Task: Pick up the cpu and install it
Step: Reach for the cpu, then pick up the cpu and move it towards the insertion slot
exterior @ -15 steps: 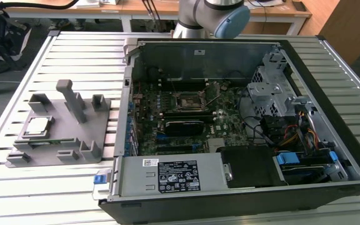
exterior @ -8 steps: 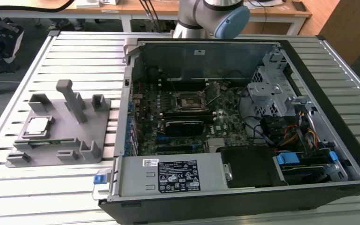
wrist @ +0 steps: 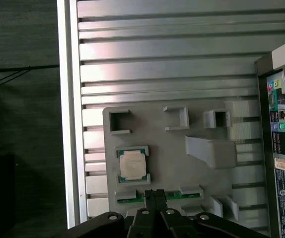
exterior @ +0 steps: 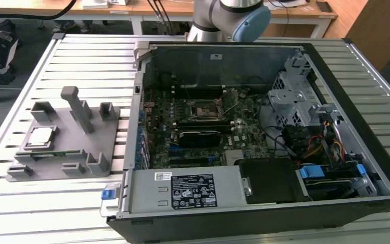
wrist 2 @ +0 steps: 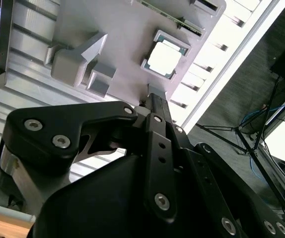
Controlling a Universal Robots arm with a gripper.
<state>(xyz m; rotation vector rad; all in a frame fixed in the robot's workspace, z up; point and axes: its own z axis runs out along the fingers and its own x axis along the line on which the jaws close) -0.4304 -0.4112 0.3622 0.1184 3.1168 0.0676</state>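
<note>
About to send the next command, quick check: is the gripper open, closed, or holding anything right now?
Gripper: closed, holding nothing; the cpu lies apart from it in the grey fixture.

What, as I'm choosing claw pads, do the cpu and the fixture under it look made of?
The cpu: its top seems to be metal, pale silver-grey with a soft sheen; the thin greenish rim suggests circuit board. The fixture: probably plastic, a uniform matte grey in blocky shapes with no glint.
</note>
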